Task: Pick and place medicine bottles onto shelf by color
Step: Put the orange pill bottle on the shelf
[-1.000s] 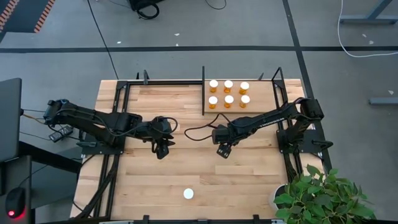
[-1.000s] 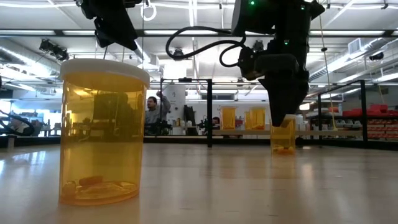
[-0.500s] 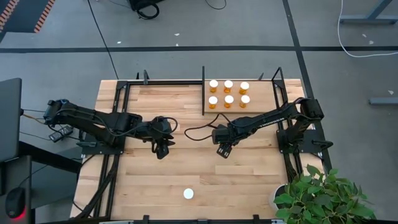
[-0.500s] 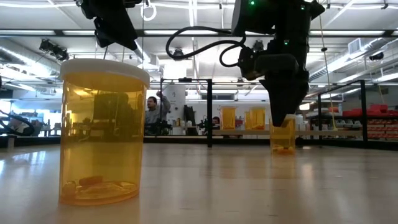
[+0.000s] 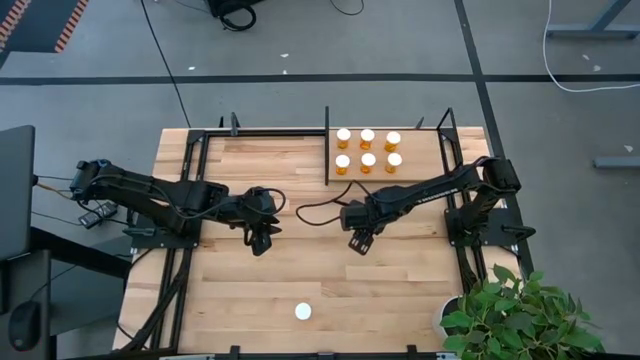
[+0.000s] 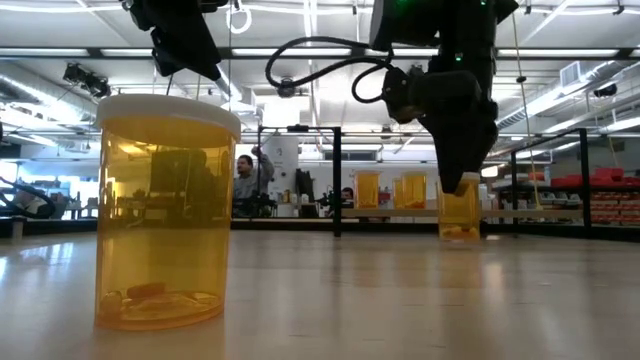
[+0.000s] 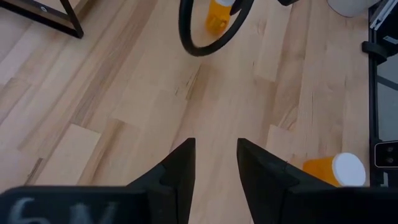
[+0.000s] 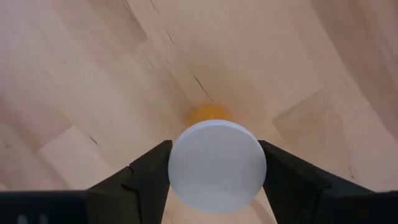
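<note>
Between the right gripper's [image 8: 216,163] fingers [image 8: 149,168] a medicine bottle [image 8: 217,163] is pinched only at its white cap, so it could slip free; the left gripper [image 7: 214,163] hangs with fingers spread, empty.

Six orange, white-capped bottles [image 5: 367,150] stood upright in two rows on the shelf [image 5: 420,160]; one [image 8: 217,163] hung clamped, another [image 5: 303,311] stood alone near the table's front edge.

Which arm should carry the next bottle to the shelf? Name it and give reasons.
Right. The right gripper is shut on a medicine bottle, lifted just off the table. The left gripper is open and empty.
</note>
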Motion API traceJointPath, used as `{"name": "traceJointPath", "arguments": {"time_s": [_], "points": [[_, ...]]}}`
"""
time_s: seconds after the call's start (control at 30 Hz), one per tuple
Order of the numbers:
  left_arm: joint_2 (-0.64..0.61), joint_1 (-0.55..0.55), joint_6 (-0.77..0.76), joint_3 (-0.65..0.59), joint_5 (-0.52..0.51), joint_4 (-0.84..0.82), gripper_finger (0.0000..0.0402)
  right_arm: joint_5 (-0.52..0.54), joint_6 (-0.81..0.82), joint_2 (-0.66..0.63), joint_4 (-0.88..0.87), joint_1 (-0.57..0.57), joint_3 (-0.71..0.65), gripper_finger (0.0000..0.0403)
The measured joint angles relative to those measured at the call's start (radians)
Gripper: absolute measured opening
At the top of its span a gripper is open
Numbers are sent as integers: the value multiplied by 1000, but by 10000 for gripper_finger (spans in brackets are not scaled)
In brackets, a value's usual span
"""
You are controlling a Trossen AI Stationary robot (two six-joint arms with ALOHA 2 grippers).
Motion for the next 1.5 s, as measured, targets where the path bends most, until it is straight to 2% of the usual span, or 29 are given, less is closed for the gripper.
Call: {"name": "traceJointPath", "arguments": {"time_s": [0.3, 0.53, 0.87, 1.13, 1.5], "points": [[0, 0, 4, 0, 0, -1, 122, -23, -7, 0, -118, -37, 93, 230], [0, 0, 8, 0, 0, -1, 125, -22, -59, 0, -252, -102, 247, 230], [0, 0, 8, 0, 0, -1, 120, 82, -173, 0, -412, -250, 483, 232], [0, 0, -7, 0, 0, -10, 121, 95, -280, -3, -547, -391, 515, 232], [0, 0, -19, 0, -1, -32, 121, 204, -349, -99, -557, -599, 513, 232]]}}
